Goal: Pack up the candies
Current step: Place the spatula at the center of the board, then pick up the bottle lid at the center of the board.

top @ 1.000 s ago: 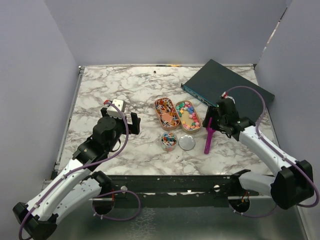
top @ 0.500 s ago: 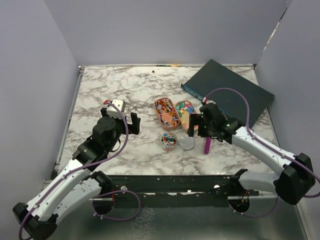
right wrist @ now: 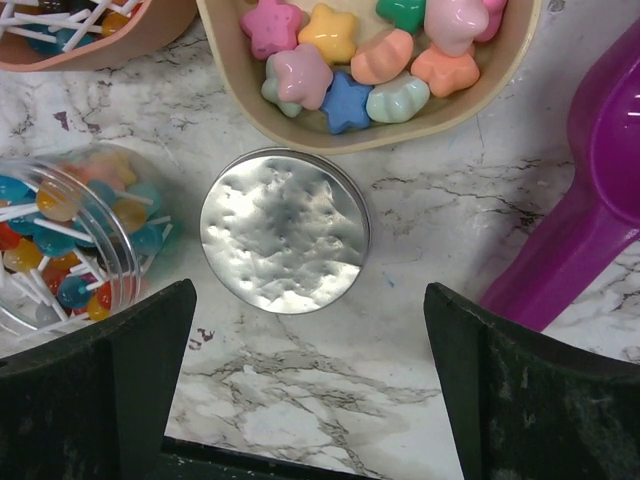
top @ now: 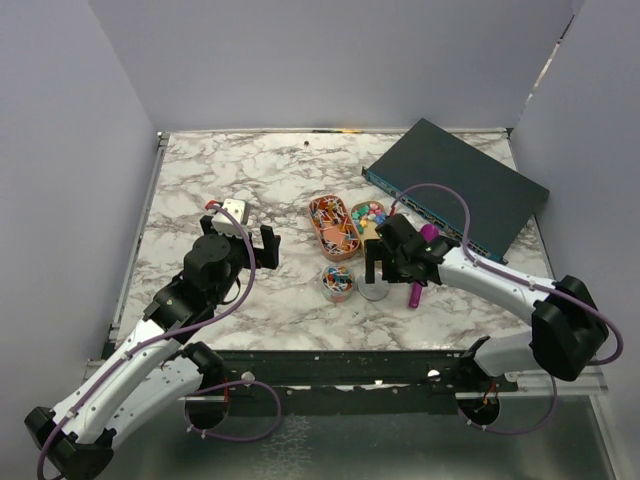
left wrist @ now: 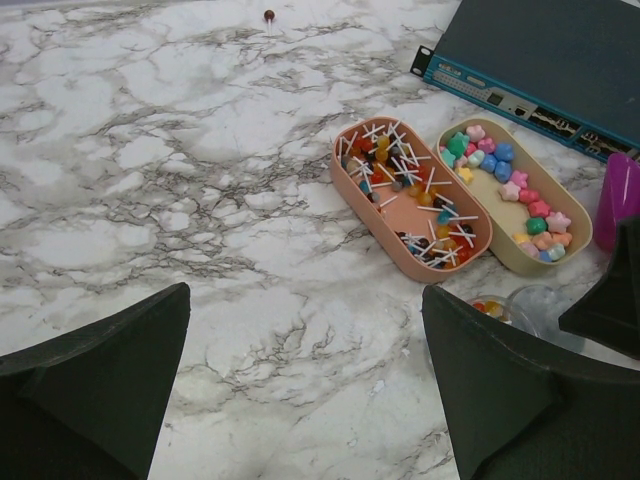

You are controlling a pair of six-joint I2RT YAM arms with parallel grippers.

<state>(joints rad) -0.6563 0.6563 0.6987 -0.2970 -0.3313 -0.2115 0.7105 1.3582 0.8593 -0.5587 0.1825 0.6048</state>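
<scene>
The candies (right wrist: 340,60) are pastel star-shaped sweets in a beige oval tray (top: 366,232), also seen in the left wrist view (left wrist: 510,185). A clear jar (top: 337,281) holding colourful bits with white sticks stands in front of the trays. A round silver lid (right wrist: 285,230) lies flat beside the jar. My right gripper (right wrist: 305,385) is open and empty, hovering just above and in front of the lid (top: 373,289). My left gripper (left wrist: 305,385) is open and empty over bare marble, left of the trays.
A pink oval tray (top: 333,225) of colourful stick-like bits sits left of the candy tray. A purple scoop (right wrist: 590,200) lies right of the lid. A dark network switch (top: 460,185) lies at the back right. A small white camera (top: 236,210) sits on the left arm's wrist.
My right gripper has swung left from beside the purple scoop to over the silver lid. The scoop stays on the table. The left arm has not moved.
</scene>
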